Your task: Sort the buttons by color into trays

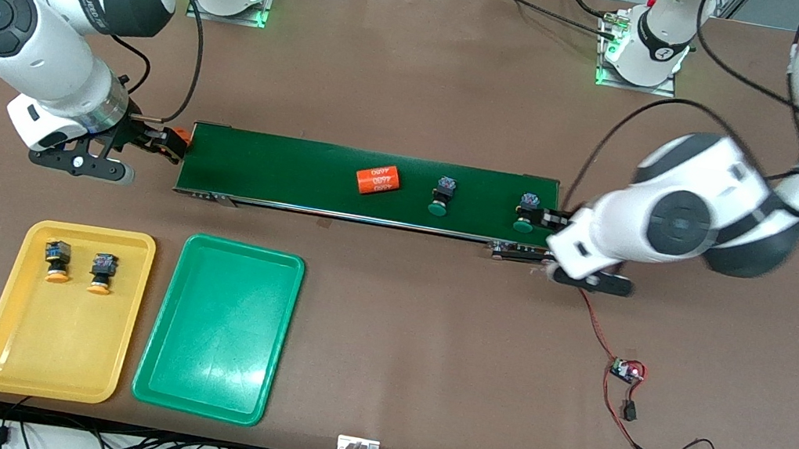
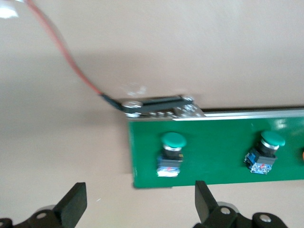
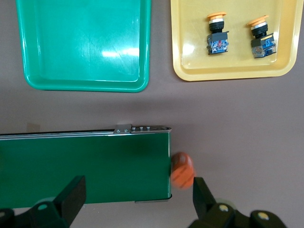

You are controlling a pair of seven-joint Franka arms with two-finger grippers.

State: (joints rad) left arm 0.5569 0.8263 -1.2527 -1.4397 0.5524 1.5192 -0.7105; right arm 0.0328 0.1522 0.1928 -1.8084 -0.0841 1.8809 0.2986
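Observation:
Two green buttons lie on the dark-green conveyor belt (image 1: 281, 171): one near the middle (image 1: 442, 195) and one at the left arm's end (image 1: 526, 212). Both show in the left wrist view (image 2: 171, 152) (image 2: 266, 151). My left gripper (image 1: 554, 220) (image 2: 139, 197) is open and empty, just off that belt end beside the closest green button. Two orange-yellow buttons (image 1: 57, 260) (image 1: 102, 272) lie in the yellow tray (image 1: 3, 332). The green tray (image 1: 215, 355) beside it holds nothing. My right gripper (image 1: 162, 141) (image 3: 137, 190) is open at the belt's other end.
One orange cylinder with white print (image 1: 379, 180) lies on the belt. Another, blurred (image 3: 182, 170), is just off the belt's end, close to one right finger (image 3: 202, 194). A red-black wire with a small circuit board (image 1: 627, 369) lies toward the left arm's end.

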